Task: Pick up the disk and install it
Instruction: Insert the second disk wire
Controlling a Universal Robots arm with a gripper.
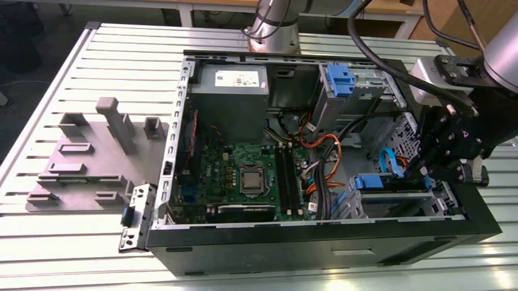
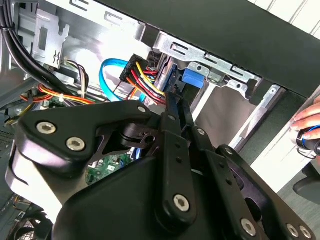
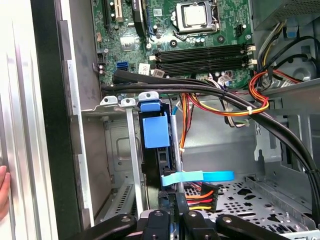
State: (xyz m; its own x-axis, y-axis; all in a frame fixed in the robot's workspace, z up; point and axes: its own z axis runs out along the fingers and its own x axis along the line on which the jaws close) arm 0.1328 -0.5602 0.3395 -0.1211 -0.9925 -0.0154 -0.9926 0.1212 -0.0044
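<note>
Tool at the drive bay inside the open case

The tool is clamped on the rear edge of the disk, which stands on edge in its blue carrier within the metal bay at the case corner, beside the coloured power cables and the blue data cable. In the exterior view the tool sits over that bay, on the exterior view's right of the motherboard; the case lies on a slatted tabletop.

You get even, bright overhead light; glare whitens the metal bracket in the second wrist view, the gripper sharp.
</note>
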